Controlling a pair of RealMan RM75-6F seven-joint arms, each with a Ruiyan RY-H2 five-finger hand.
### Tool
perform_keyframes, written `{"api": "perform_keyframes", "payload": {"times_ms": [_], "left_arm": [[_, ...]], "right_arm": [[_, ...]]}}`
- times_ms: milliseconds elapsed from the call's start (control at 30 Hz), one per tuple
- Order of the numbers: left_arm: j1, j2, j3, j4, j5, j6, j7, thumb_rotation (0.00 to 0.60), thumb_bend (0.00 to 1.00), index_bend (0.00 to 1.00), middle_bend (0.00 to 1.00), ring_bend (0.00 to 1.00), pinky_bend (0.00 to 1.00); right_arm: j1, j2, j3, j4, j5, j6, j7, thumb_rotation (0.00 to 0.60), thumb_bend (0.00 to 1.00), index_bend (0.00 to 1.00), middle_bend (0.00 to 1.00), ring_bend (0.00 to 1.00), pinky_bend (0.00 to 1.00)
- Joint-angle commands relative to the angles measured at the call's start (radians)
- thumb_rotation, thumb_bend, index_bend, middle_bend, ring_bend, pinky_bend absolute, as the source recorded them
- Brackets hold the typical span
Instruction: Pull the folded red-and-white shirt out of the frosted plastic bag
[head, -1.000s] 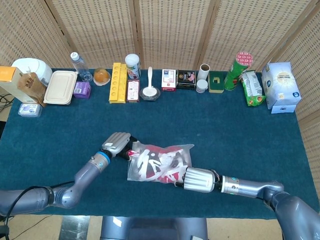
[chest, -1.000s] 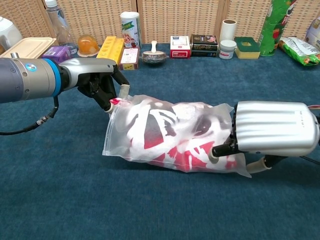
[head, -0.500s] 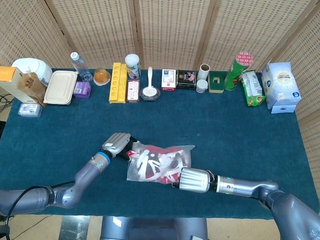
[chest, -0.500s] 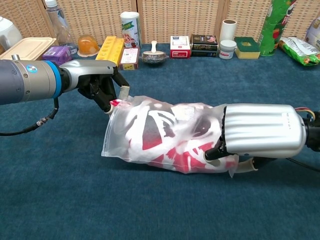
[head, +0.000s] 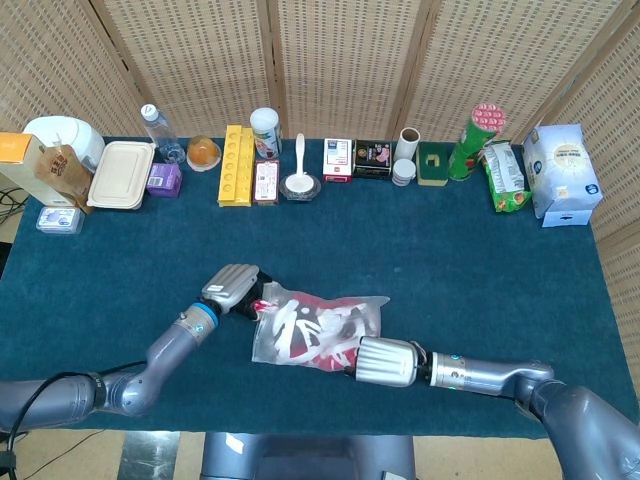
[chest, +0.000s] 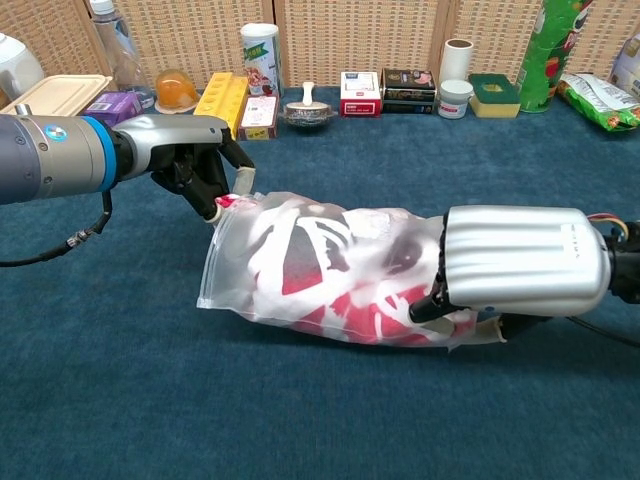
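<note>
The shirt (chest: 330, 270) is still almost wholly inside the bag (chest: 225, 290), which lies on its side on the blue table (chest: 300, 420) near the robot's edge, so the pulling-out itself is not yet done. What seems to be in place is the hold. The left hand (chest: 200, 170) pinches a bit of the shirt at the upper corner of the bag's far-left end. The right hand (chest: 520, 265) lies at the opposite end with two fingertips showing, one of them on top of the bag (I cannot tell whether they grip the shirt, the bag, or nothing). I judge the task to be at an early stage: only a small bit of the cloth has come clear of the plastic.

By count there is one bag, one shirt and two hands, one at each end. Along the back edge stands a single row of other goods, among them one water bottle (head: 156, 128), one yellow tray (head: 235, 165), one green can (head: 470, 140) and one tissue pack (head: 562, 175).
</note>
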Motion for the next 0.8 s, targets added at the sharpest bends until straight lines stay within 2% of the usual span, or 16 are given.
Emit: {"api": "perform_keyframes", "payload": {"times_ms": [33,533,800], "left_arm": [[0.005,0.012,-0.002,-0.006,0.007,0.003,-0.007,0.600,0.42,0.82,1.00,1.00,1.00],[0.036,0.074,-0.006,-0.020,0.046,-0.006,-0.058,0.600,0.42,0.82,1.00,1.00,1.00],[0.066,0.132,-0.017,-0.029,0.095,-0.020,-0.119,0.600,0.42,0.82,1.00,1.00,1.00]], "right_arm": [[0.000,0.011,-0.003,-0.013,0.002,-0.005,-0.008,0.600,0.47,0.78,0.91,1.00,1.00],[-0.006,0.092,-0.021,-0.116,0.012,-0.059,-0.067,0.600,0.48,0.80,0.92,1.00,1.00],[-0.020,0.166,-0.020,-0.189,0.036,-0.095,-0.105,0.600,0.48,0.80,0.92,1.00,1.00]]}}
